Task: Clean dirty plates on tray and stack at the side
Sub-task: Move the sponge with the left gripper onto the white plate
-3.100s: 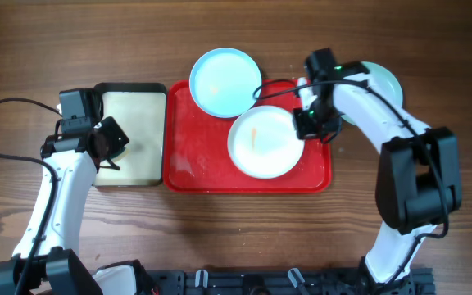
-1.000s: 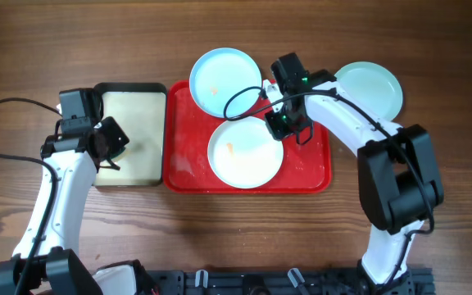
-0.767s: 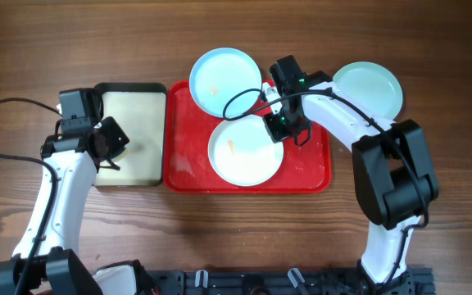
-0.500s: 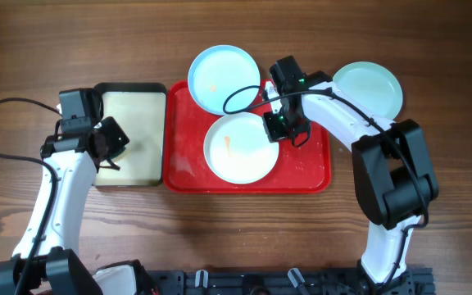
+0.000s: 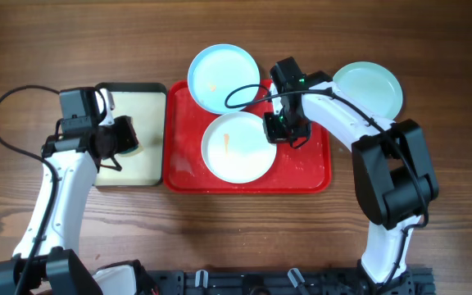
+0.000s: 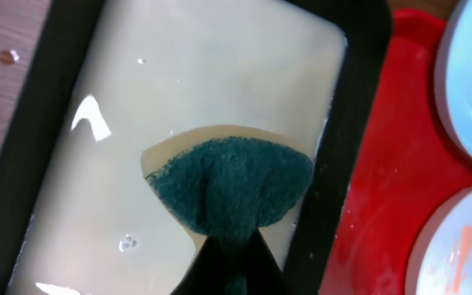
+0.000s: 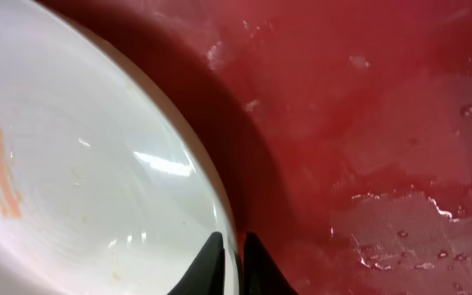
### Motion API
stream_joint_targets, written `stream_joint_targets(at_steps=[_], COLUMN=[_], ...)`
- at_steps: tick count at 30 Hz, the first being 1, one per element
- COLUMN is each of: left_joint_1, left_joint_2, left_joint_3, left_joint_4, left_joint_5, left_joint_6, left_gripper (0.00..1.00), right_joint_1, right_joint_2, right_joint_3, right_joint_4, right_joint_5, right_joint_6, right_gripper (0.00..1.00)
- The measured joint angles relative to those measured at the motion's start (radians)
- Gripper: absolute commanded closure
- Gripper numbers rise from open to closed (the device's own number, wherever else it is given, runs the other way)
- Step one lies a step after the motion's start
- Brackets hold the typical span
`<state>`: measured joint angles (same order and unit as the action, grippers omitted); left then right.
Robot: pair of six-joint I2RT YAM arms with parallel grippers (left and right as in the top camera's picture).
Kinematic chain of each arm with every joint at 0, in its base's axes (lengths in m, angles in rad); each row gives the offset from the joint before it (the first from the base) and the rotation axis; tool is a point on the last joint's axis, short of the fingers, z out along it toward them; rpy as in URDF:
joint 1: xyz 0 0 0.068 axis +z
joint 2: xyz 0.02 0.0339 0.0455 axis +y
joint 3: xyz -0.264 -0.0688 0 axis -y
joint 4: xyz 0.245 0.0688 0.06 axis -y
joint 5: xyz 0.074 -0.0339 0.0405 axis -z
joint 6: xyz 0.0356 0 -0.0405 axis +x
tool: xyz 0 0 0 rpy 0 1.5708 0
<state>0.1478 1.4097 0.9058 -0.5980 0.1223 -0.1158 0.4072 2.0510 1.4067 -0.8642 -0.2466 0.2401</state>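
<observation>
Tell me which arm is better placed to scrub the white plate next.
Left: the left gripper holds the sponge over the black tray, while the right gripper is clamped on the white plate's rim.

Left arm (image 5: 56, 192), right arm (image 5: 347, 106): white shells, black joints, black cables (image 5: 15, 90); right pincer (image 7: 230, 246) black-tipped.

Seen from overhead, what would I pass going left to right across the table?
Black tray → red tray, carrying the white plate → aqua plate off on its own.
</observation>
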Motion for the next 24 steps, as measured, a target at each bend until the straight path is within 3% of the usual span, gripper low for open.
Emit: stream_joint_targets(at_steps=[5, 12, 18, 24], left_joint_1=[-0.037, -0.09, -0.209, -0.359], left_joint_2=[0.0, 0.0, 0.0, 0.0], left_joint_3=[0.0, 0.0, 0.0, 0.0], left_joint_4=[0.0, 0.021, 0.063, 0.145], left_joint_5=[-0.008, -0.028, -0.027, -0.027], left_joint_6=[0.078, 0.116, 0.111, 0.024], left_gripper=[0.96, 0.96, 0.96, 0.96], right_joint_1=[0.0, 0.0, 0.0, 0.0], right_joint_2=[0.0, 0.0, 0.0, 0.0], right_joint_3=[0.0, 0.0, 0.0, 0.0], right_joint_4=[0.006, 0.007, 0.009, 0.009], right_joint_5=[0.0, 0.0, 0.0, 0.0], right_joint_6=[-0.011, -0.055, -0.063, -0.065], right_gripper=[0.9, 0.82, 0.82, 0.78])
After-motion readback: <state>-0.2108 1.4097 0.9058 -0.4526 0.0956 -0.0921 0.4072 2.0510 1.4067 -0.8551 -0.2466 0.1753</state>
